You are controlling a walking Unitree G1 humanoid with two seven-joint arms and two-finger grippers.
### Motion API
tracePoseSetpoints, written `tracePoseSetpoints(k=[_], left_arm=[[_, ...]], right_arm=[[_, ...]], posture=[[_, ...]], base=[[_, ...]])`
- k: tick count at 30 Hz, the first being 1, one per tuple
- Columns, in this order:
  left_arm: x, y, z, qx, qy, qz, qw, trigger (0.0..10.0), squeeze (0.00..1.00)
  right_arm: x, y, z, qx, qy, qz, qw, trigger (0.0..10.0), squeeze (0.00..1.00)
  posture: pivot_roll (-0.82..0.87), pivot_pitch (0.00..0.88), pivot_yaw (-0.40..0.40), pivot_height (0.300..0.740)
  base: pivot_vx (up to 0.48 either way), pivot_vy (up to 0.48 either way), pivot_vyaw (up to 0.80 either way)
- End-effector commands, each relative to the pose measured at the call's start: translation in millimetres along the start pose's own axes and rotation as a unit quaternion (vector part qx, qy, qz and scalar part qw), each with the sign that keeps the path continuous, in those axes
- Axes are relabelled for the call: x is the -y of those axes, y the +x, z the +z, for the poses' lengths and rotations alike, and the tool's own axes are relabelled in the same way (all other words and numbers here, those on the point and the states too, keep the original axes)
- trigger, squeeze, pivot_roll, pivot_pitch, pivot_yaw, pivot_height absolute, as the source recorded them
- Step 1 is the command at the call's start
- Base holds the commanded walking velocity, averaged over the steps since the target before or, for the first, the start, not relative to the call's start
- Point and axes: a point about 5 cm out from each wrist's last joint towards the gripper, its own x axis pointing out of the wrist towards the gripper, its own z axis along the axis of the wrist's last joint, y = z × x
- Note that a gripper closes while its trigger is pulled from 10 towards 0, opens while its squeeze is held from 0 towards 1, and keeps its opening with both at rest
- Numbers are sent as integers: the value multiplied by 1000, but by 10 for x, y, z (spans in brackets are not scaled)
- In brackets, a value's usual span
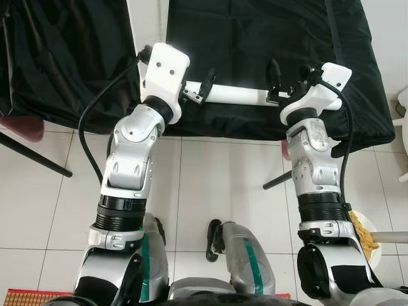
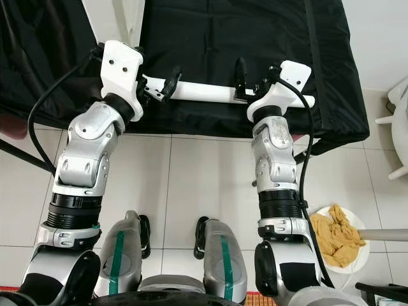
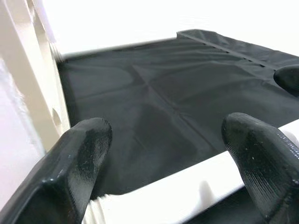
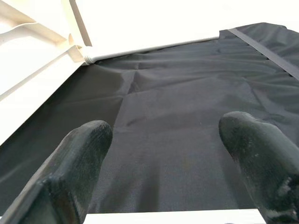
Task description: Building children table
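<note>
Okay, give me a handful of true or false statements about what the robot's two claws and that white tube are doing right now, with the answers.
1. The white tube lies crosswise over the black cloth. True.
2. The left claw and the right claw are at opposite ends of the tube. True.
3. The tube rests on the tiled floor. False: it is up at the cloth's front edge, between the claws.
4. The yellow rag hangs on the tube. False: it lies in a white dish on the floor by the robot's right side.
</note>
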Motion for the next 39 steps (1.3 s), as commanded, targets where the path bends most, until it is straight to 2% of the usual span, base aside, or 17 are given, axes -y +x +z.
tracePoseSetpoints(k=[1,2,5,8,11,39], left_arm=[[55,-16,-11,10,19,23,999,10000,0],[55,-16,-11,10,19,23,999,10000,0],[171,-38,-86,6,57,0,998,10000,0],[201,-50,-103,6,60,-4,998,10000,0],[240,-61,-100,8,46,-5,999,10000,0],[162,-59,-112,12,57,30,998,10000,0]], right_arm=[[-29,-5,-32,-1,-4,9,1000,10000,0],[-29,-5,-32,-1,-4,9,1000,10000,0],[-59,-18,-59,-3,-7,18,1000,10000,0],[-58,-19,-65,-2,-8,19,1000,10000,0],[-47,-20,-77,-1,-10,18,1000,10000,0],[-62,51,-76,-2,-24,42,999,10000,0]], posture=[[113,60,-81,740],[113,60,-81,740],[108,58,-80,740],[107,59,-79,740],[109,57,-79,740],[120,57,-102,740]], base=[[0,0,0],[0,0,0],[0,0,0],[0,0,0],[0,0,0],[0,0,0]])
